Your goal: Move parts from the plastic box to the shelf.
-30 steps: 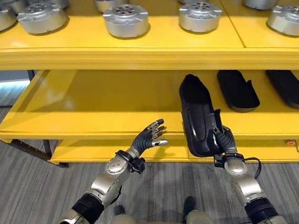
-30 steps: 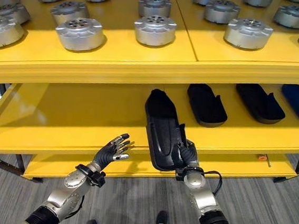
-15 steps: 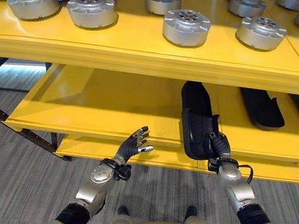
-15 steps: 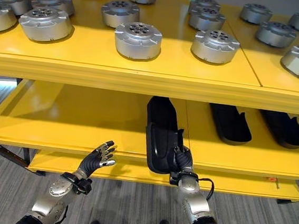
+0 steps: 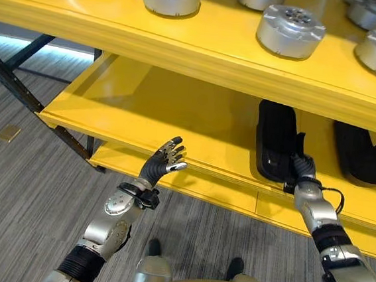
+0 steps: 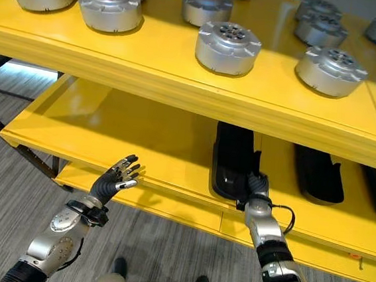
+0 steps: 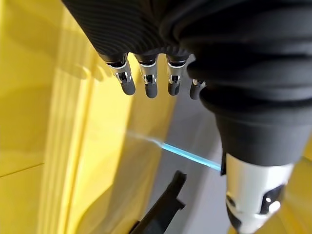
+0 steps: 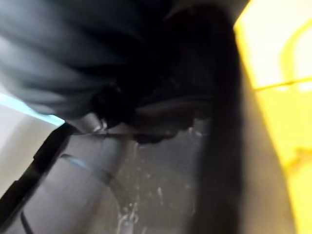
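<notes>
A long black moulded part [image 5: 275,139] lies on the lower yellow shelf [image 5: 164,112], pointing front to back. My right hand [image 5: 303,172] is at its near end, fingers curled on the rim; the same hand [image 6: 257,186] appears in the right eye view. Up close, the right wrist view has the part's dark surface [image 8: 161,185] against yellow shelf. My left hand [image 5: 161,165] hovers open in front of the lower shelf's edge, holding nothing, its fingers [image 7: 146,83] straight.
Several round silver metal parts [image 6: 228,47] stand on the top shelf [image 6: 148,70]. More black parts [image 6: 318,175] lie to the right on the lower shelf. The left half of the lower shelf is bare. Grey floor lies below.
The camera has shifted. The black part, which overhung the shelf's front edge, now lies further in on the lower shelf with my right hand still on it. The left hand stays open.
</notes>
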